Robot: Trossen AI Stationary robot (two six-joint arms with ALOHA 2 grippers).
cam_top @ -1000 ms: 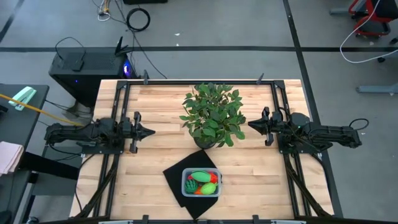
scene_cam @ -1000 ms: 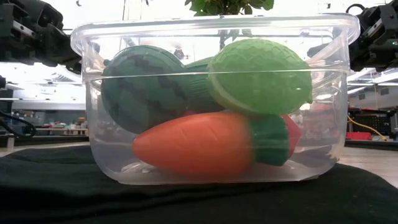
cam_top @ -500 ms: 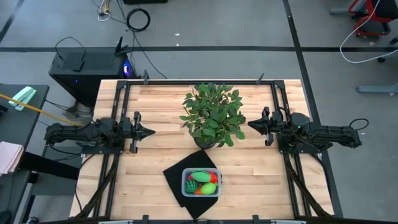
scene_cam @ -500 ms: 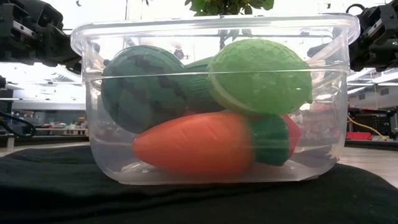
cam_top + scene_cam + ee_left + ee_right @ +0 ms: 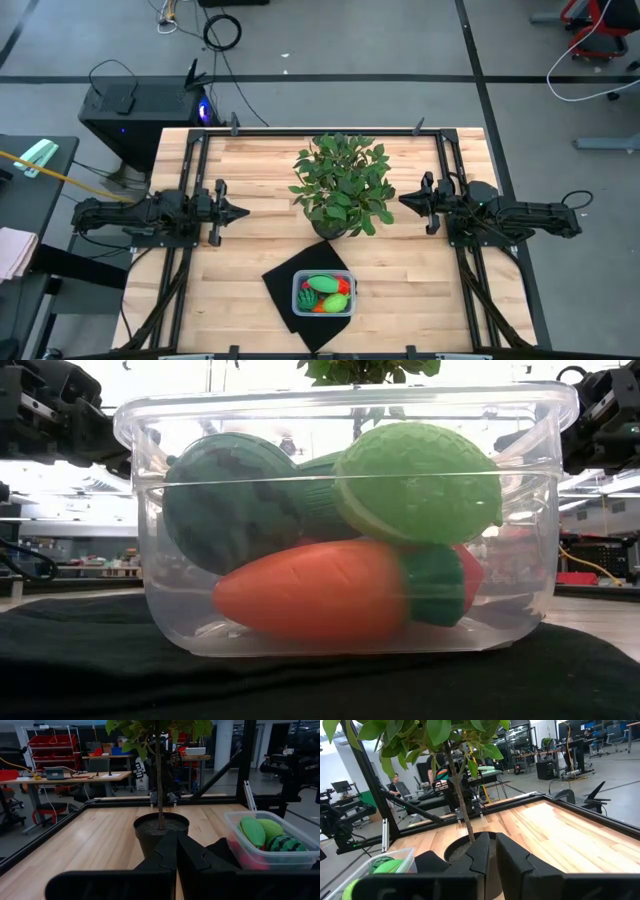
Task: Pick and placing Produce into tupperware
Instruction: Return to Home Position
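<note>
The clear tupperware point(image 5: 324, 294) stands on a black mat point(image 5: 285, 292) near the table's front edge. Inside it lie the produce: a dark green striped ball point(image 5: 232, 500), a light yellow-green piece point(image 5: 418, 482), an orange carrot point(image 5: 315, 590) and a red piece point(image 5: 466, 572) behind it. The tub also shows in the left wrist view point(image 5: 270, 840) and the right wrist view point(image 5: 375, 870). My left gripper point(image 5: 243, 211) is shut and empty at the table's left. My right gripper point(image 5: 404, 200) is shut and empty at the table's right.
A leafy potted plant point(image 5: 341, 186) stands at the table's middle, between the two grippers and behind the tub. A black frame point(image 5: 320, 131) runs along the table's edges. Bare wood lies to the left and right of the mat.
</note>
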